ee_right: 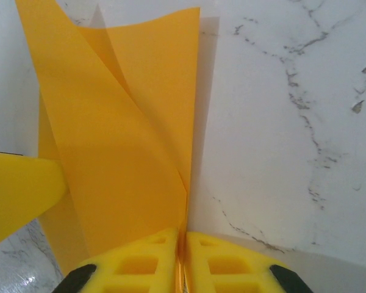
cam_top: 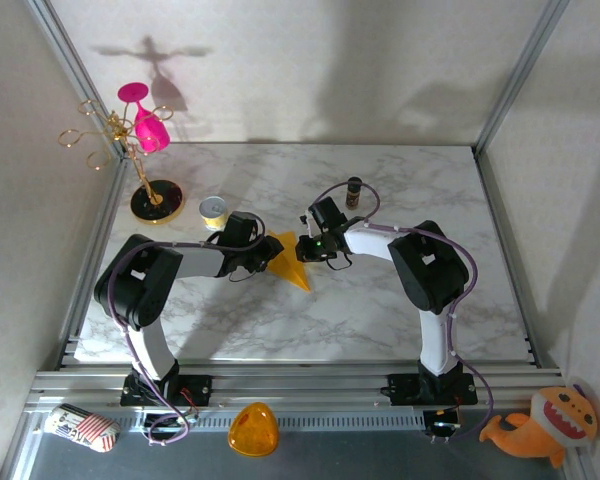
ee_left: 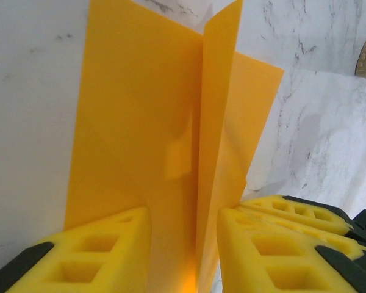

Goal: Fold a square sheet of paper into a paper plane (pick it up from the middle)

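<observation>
Orange-yellow thin paper (cam_top: 292, 262), folded into a pointed wedge, sits in the middle of the white marble counter (cam_top: 400, 310), right between our two arms. Our right jaws are squeezed tight on one edge of the paper, and their yellow foam fingers (ee_right: 140, 262) press together with just paper between. Our left jaws stand apart. A standing fold of the paper pokes into the gap beside their fingers (ee_left: 91, 256), and we cannot see it being pinched. From above, the wide end lies by the jaws. The long way of the wedge runs toward the near edge, tip first. Both arms are just as near. We think the left jaws must close on that fold next.
</observation>
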You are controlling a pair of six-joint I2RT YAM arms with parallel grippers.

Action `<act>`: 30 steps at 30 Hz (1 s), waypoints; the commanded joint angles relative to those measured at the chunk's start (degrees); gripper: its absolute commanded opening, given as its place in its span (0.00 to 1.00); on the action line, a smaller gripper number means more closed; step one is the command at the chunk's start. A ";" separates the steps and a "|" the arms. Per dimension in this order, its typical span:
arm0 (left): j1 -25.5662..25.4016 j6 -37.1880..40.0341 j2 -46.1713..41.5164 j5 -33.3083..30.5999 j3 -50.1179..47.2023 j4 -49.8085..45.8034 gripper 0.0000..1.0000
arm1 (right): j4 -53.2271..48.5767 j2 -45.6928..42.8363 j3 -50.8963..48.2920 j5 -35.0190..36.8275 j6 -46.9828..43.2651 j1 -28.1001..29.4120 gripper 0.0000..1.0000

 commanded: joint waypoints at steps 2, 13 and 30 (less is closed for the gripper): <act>0.35 0.85 -0.31 0.48 2.00 -0.60 0.34 | -1.34 4.00 -0.91 1.67 0.46 0.40 0.14; 0.24 2.23 3.25 1.24 4.83 -1.63 0.29 | -1.07 4.16 -0.95 1.27 0.55 0.40 0.13; 0.40 7.35 5.03 1.87 7.27 -4.12 0.11 | 2.34 -1.13 -1.78 -2.20 2.90 -0.93 0.18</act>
